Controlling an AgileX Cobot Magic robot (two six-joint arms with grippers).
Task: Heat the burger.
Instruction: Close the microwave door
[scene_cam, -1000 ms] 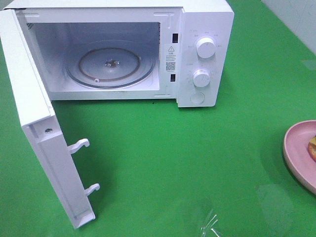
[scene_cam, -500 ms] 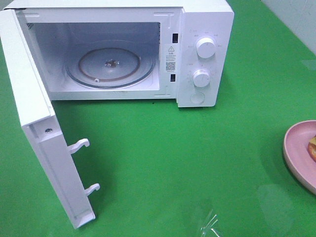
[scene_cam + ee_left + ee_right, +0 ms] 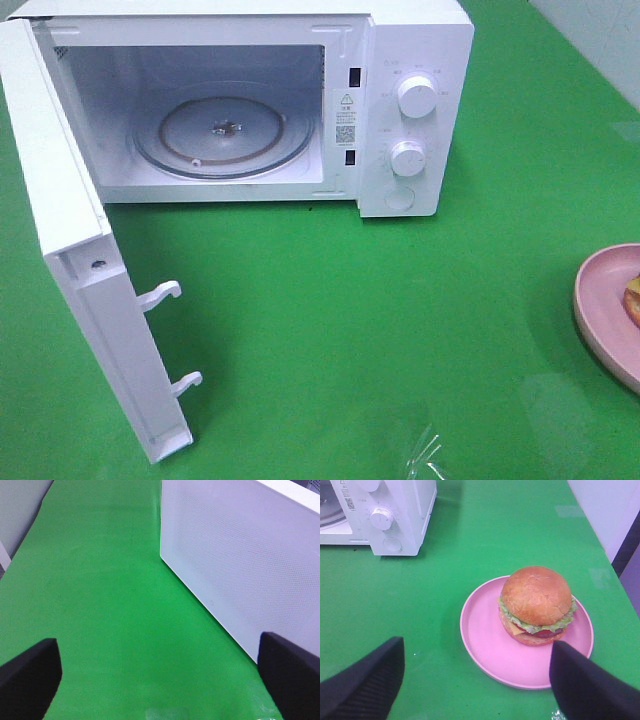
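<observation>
The burger [image 3: 536, 602], with a glossy brown bun, lettuce and cheese, sits on a pink plate [image 3: 480, 635] on the green table. In the exterior view only a sliver of the burger [image 3: 634, 298] shows on the plate [image 3: 600, 300] at the right edge. My right gripper [image 3: 475, 685] hovers open just short of the plate, holding nothing. Over bare green table beside the microwave door's outer face [image 3: 240, 565], my left gripper [image 3: 160, 680] stands wide open and empty. Neither gripper appears in the exterior view.
The white microwave [image 3: 415, 110] stands at the back with its door [image 3: 80, 270] swung fully open to the left. Its glass turntable [image 3: 222, 135] carries nothing. A white wall [image 3: 605, 505] borders the table on the right.
</observation>
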